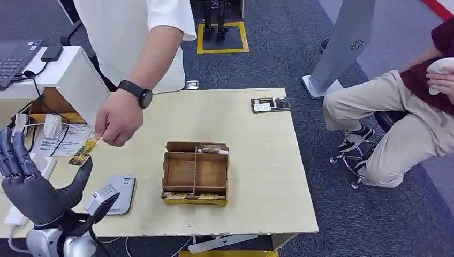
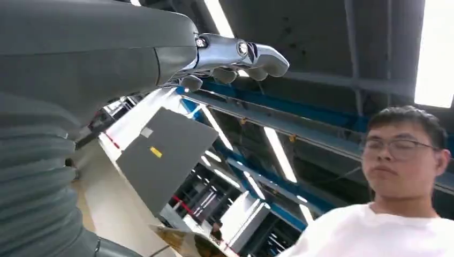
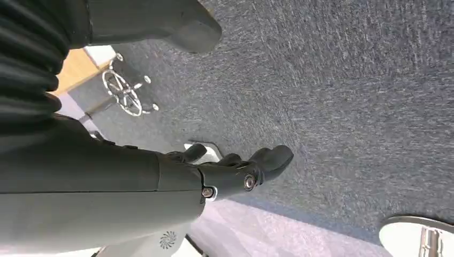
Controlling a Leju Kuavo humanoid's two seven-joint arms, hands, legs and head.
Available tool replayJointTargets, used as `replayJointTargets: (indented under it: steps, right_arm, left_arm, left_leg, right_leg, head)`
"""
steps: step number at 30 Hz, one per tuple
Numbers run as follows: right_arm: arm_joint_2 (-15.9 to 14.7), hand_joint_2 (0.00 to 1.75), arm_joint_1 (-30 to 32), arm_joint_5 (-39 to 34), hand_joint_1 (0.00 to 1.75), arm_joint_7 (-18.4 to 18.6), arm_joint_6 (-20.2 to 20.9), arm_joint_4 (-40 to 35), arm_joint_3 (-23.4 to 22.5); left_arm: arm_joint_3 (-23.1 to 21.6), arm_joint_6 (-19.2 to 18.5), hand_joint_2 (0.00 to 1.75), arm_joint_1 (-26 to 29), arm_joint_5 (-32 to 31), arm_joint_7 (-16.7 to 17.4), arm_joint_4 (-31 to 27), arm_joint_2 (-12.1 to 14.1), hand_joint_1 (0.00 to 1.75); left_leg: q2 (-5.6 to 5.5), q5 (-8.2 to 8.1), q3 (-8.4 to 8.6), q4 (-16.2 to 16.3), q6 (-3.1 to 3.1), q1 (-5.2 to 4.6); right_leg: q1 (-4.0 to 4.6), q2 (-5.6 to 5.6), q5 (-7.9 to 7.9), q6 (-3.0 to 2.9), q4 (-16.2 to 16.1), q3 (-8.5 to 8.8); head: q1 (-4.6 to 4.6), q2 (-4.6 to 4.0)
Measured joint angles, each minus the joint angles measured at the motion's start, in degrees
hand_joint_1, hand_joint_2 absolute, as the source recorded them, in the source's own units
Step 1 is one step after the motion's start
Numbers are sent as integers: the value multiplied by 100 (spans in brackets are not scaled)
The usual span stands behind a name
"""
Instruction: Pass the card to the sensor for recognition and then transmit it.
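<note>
A person's hand (image 1: 119,120) pinches a yellow patterned card (image 1: 85,150) over the table's left side. My left hand (image 1: 32,184) is raised at the lower left with fingers spread and nothing in it. Its thumb (image 1: 80,179) reaches up to just below the card. In the left wrist view the fingers (image 2: 235,56) are stretched out and the card's edge (image 2: 184,241) shows beyond the palm. The grey card sensor (image 1: 115,194) lies on the table beside my left hand. My right hand (image 3: 235,171) hangs over grey carpet, fingers loosely bent, holding nothing.
A wooden compartment box (image 1: 195,172) with cards in its front slot stands mid-table. A black device (image 1: 271,104) lies at the far right of the table (image 1: 257,160). A second person sits at the right (image 1: 396,123). A white desk with a laptop (image 1: 16,59) is at the left.
</note>
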Motion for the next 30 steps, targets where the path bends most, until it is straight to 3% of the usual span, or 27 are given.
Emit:
replayJointTargets:
  steps: [11,12,13,30]
  right_arm:
    - [-31,175,2,-2,0,53,0,37,26]
    - [-31,175,3,-4,0,55,0,37,29]
    - [-31,175,3,-4,0,57,2,39,29]
    - [-48,175,7,7,0,79,0,39,114]
  left_arm:
    - [116,0,175,-94,72,116,0,4,0]
    - [133,0,175,-101,105,129,0,4,21]
    - [140,0,175,-101,133,151,0,7,175]
    - [142,-2,175,-101,15,234,11,7,175]
  left_leg:
    - [0,0,0,0,0,0]
    - [0,0,0,0,0,0]
    - [1,0,0,0,0,0]
    - [2,-1,-2,0,-1,0]
  right_leg:
    - [0,0,0,0,0,0]
    - [0,1,0,0,0,0]
    - [0,1,0,0,0,-1]
    - [0,3,-1,-1,0,-4]
  head:
    - [0,0]
    - [0,0]
    - [0,0]
    - [0,0]
